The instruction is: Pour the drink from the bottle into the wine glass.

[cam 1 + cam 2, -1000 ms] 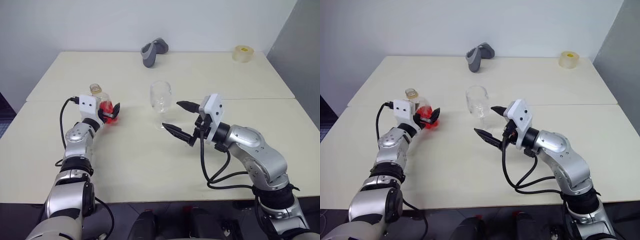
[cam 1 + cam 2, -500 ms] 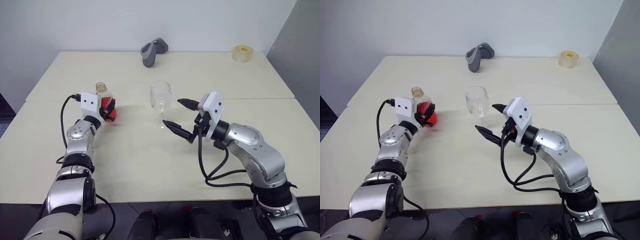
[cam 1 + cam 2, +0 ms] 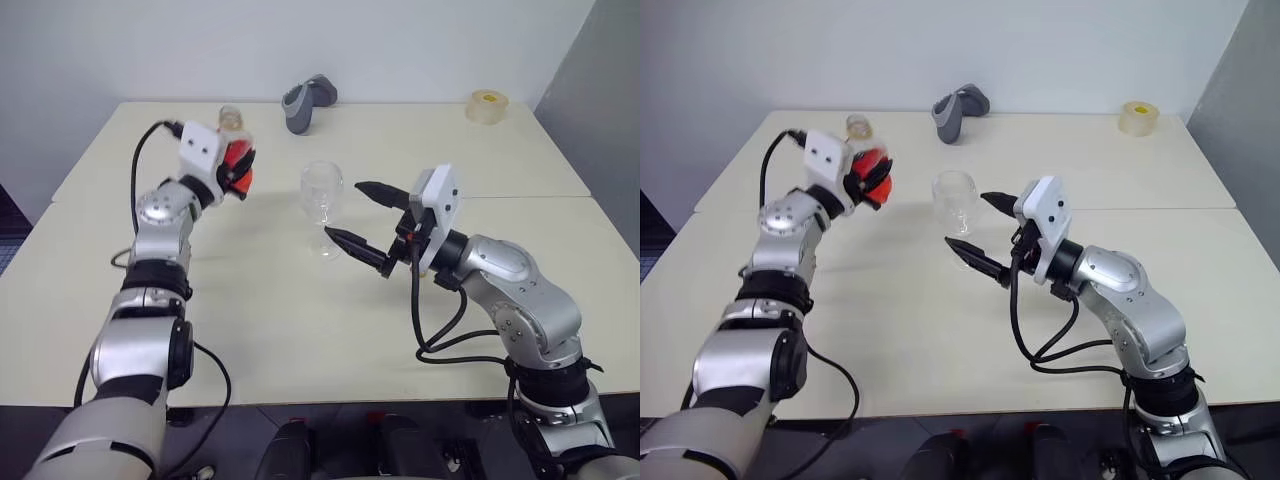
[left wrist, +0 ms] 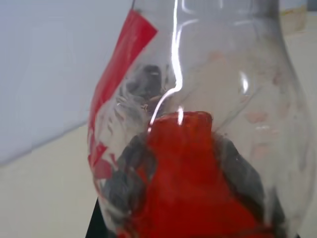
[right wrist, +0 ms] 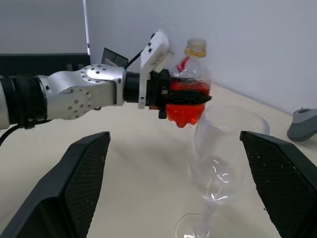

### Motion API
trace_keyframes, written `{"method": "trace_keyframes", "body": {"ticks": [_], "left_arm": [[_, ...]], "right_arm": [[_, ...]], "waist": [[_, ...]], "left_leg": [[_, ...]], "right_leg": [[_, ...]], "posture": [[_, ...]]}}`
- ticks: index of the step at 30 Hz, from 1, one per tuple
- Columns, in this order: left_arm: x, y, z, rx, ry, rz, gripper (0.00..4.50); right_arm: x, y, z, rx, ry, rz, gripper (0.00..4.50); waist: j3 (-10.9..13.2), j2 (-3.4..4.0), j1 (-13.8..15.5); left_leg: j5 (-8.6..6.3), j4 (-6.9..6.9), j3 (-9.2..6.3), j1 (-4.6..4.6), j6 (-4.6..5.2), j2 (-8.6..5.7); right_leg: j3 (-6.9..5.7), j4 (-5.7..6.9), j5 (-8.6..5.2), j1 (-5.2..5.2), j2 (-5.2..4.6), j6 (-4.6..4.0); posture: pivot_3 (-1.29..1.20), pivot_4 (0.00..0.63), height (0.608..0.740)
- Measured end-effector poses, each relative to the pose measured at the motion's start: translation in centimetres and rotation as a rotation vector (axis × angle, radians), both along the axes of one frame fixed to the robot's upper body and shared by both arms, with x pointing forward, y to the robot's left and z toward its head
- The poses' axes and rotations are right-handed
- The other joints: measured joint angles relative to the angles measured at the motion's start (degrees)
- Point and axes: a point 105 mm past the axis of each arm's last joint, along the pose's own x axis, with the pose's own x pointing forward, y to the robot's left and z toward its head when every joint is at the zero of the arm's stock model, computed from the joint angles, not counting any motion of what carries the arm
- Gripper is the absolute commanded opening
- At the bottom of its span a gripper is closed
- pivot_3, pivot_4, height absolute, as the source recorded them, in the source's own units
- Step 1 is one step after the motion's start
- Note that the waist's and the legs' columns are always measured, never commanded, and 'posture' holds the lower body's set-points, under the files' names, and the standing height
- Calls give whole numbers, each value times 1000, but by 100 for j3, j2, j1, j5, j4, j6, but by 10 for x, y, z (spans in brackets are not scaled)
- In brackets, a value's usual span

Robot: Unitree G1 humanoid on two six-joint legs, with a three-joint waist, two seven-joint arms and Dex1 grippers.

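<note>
The bench (image 3: 300,330) carries the wine glass (image 3: 322,205) at its middle, upright, as before. Compared with a second ago, the left gripper (image 3: 238,170) has closed on the bottle (image 3: 233,150) and lifted it off the bench, up and toward the far side. The bottle is now in the air left of the glass, its long axis almost upright, neck up, with the drink (image 5: 184,106) in its lower part. The right gripper (image 3: 362,222) is spread wide just right of the glass.

Left claw (image 3: 238,172) covers bottle (image 3: 232,150) body; bottle top cut off in wrist view.
</note>
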Motion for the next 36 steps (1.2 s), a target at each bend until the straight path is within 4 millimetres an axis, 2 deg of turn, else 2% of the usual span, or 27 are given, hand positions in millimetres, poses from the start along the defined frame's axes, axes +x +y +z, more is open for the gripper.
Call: {"method": "trace_keyframes", "body": {"ticks": [3, 6, 11, 17, 25, 30, 36], "left_arm": [[0, -16, 25, 95, -69, -56, 1158], [-1, -29, 37, 179, -110, -104, 1158], [-1, -41, 29, 322, -117, -154, 1158], [-6, -40, 18, 509, -141, -185, 1158], [-10, -43, 24, 660, -229, -199, 1158], [-10, -42, 18, 727, -243, -197, 1158], [-10, -40, 30, 777, -287, -172, 1158]], "right_arm": [[5, -4, 3, -8, -15, -32, 4500], [11, -6, 4, -20, -24, -64, 4500], [17, -6, 5, -24, -37, -89, 4500], [21, 1, 7, -17, -51, -91, 4500], [29, 5, 5, -7, -31, -98, 4500], [30, 10, 6, -5, -33, -87, 4500], [32, 9, 4, -15, -32, -97, 4500]], "waist": [[0, 0, -2], [0, 0, -11], [0, 0, -16], [0, 0, -15], [0, 0, -13], [0, 0, -16], [0, 0, -15]], "left_leg": [[0, 0, 4, 0, 0, -1], [0, -2, 7, -1, 0, 0], [0, -2, 10, -3, 0, -1], [0, -1, 11, -9, 1, -1], [1, 0, 11, -9, 1, -3], [1, 0, 11, -10, 1, -2], [1, 0, 12, -12, 1, -4]], "right_leg": [[3, 0, 0, -2, 0, 0], [6, 2, 0, -7, 0, 0], [10, 6, 0, -13, 0, 0], [11, 7, 0, -20, 0, 0], [12, 8, 0, -21, -1, 0], [12, 11, 0, -25, -1, 0], [11, 11, 0, -25, -1, 0]], "posture": [[0, 150, 740], [0, 150, 740], [0, 150, 740], [0, 150, 740], [0, 150, 740], [0, 150, 740], [0, 150, 740]]}}
